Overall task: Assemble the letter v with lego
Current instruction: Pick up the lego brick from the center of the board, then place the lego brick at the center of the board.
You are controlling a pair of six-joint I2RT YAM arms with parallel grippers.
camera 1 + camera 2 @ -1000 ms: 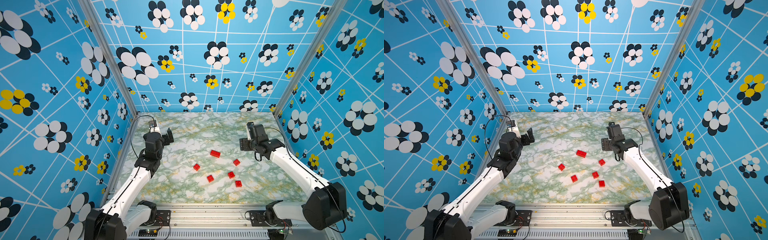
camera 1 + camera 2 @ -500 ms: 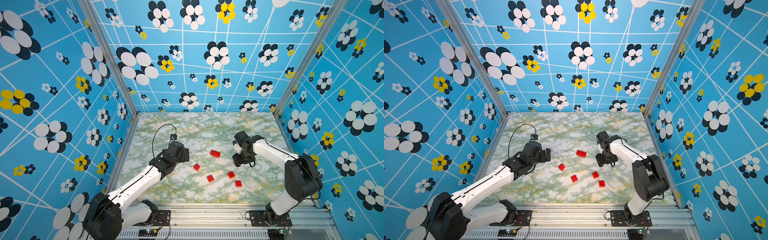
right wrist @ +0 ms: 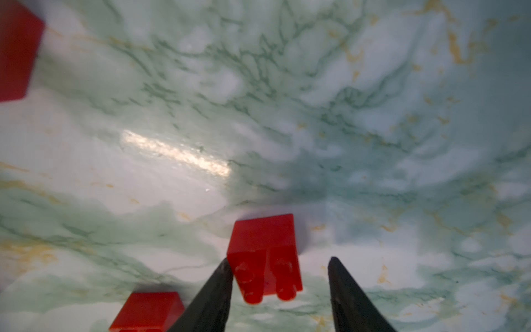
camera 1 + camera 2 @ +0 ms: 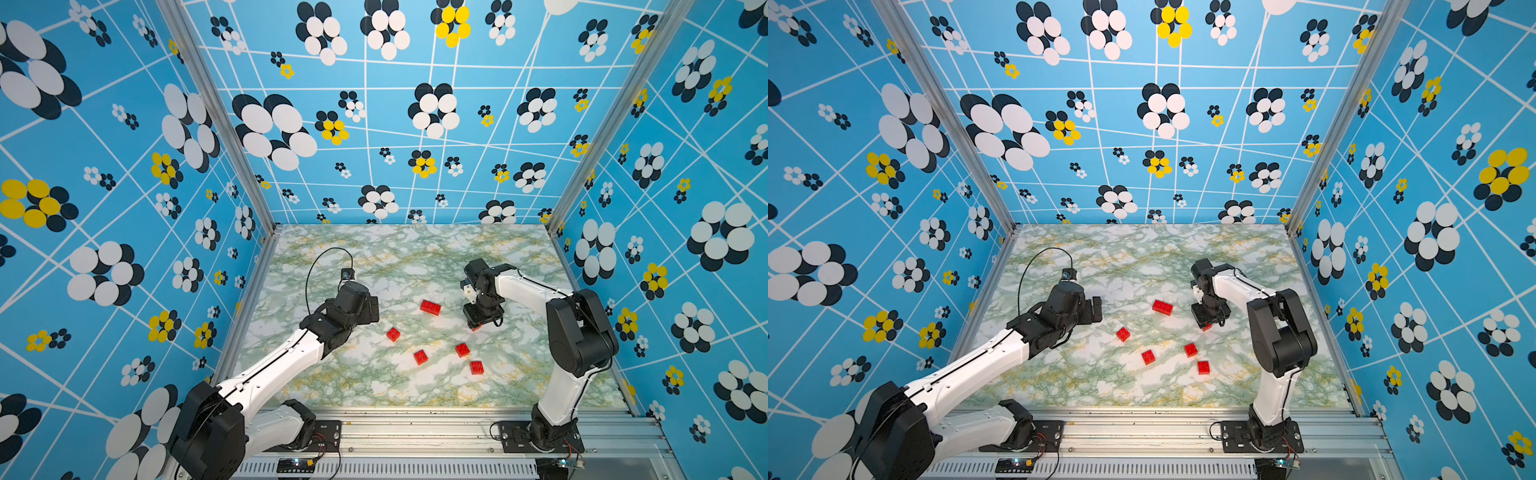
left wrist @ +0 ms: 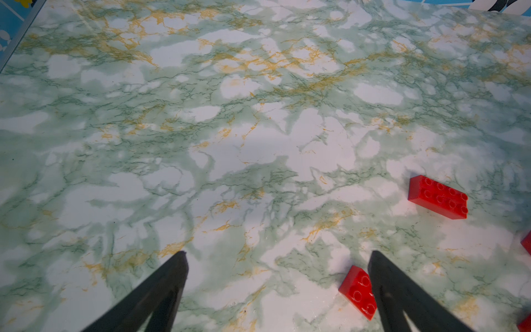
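Several red lego bricks lie apart on the marble table; no letter v is in view. The long brick (image 4: 430,307) (image 4: 1162,307) (image 5: 438,197) sits mid-table. Small bricks (image 4: 393,334) (image 4: 420,356) (image 4: 462,350) lie nearer the front. My right gripper (image 4: 478,322) (image 3: 278,259) points down, open around a small brick (image 3: 265,253). One finger touches that brick and the other stands apart from it. My left gripper (image 4: 372,309) (image 5: 278,254) hovers wide open with nothing between its fingers. A small brick (image 5: 357,291) lies just beside one of its fingers.
Another small brick (image 4: 477,367) lies toward the front right, and one (image 3: 148,309) sits close beside my right gripper. Blue flower-patterned walls (image 4: 124,249) enclose the table on three sides. An aluminium rail (image 4: 415,419) carrying the arm bases runs along the front edge.
Both arms swung in from the rear sides toward the middle. My right gripper came down over a small brick and its jaws narrowed. My left gripper stayed wide open.
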